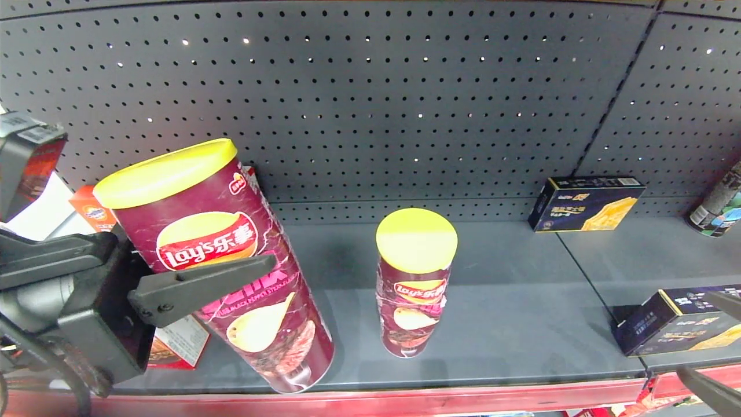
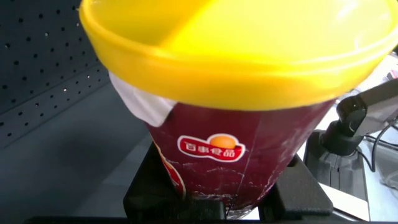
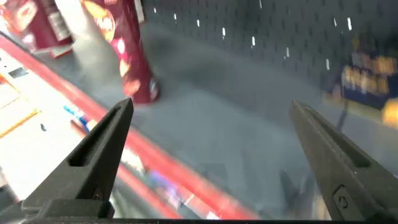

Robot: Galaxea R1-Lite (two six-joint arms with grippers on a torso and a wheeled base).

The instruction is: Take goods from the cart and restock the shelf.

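Head view, left half of the frame: your left gripper (image 1: pixel 231 272) is gripping the held chip canister (image 1: pixel 197 231), a maroon tube with a yellow lid (image 1: pixel 165 174). One dark finger is crossing the front of the tube about halfway down its length; the other finger is sitting behind it, hidden. The jaws are closed onto the tube's width and nothing else is in them. The tube is leaning, lid toward the upper left, base toward the lower centre near the red front strip (image 1: pixel 405 399) of the shelf (image 1: pixel 509 324). You cannot tell whether the base is touching the shelf.

Left wrist view: the lid is looming across the top of the frame, with the maroon wall dropping down between the two black finger pads.

A second chip canister (image 1: pixel 414 289) is standing upright at the centre of the frame, just right of the held one and apart from it, in front of the pegboard back wall (image 1: pixel 370 87).

Your right gripper (image 3: pixel 211 143) is hanging at the lower right of the head view with its fingers spread wide and nothing between them. In its own wrist view the upright canister is showing blurred at upper left.

Other stock:
- a dark blue box (image 1: pixel 587 204) is lying against the back wall, right of centre
- another dark blue box (image 1: pixel 666 321) is lying at lower right, near the right gripper
- a dark can (image 1: pixel 721 202) is sitting at the far right edge
- orange and red boxes (image 1: pixel 92 211) are sitting behind the left gripper
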